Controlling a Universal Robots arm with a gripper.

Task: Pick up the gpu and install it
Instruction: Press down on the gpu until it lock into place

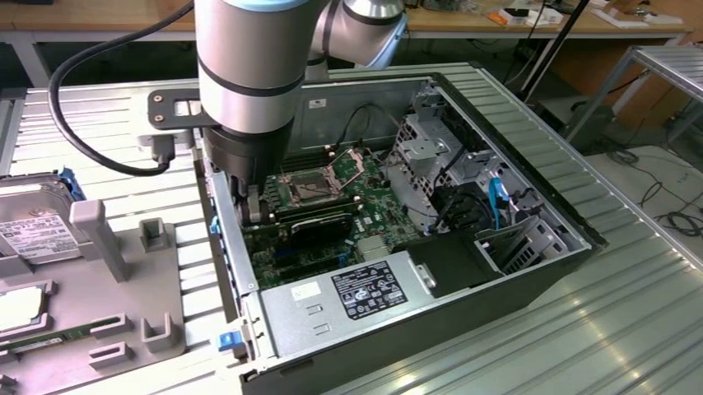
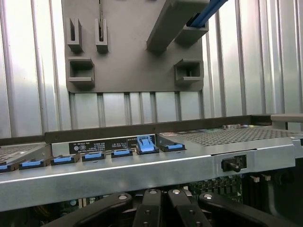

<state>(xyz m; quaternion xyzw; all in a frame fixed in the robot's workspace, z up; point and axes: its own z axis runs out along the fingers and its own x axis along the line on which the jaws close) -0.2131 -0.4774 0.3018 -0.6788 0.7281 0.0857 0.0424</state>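
Exterior view | gpu seated on motherboard, lengthwise toward drive cage | fingers clenched

Ribbed shiny metal table, matt grey plastic tray

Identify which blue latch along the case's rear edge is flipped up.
The sixth blue latch counting from the wrist picture's left edge; it stands raised above the metal rail, while the others lie flat.

green motherboard | grey tray | blue clips
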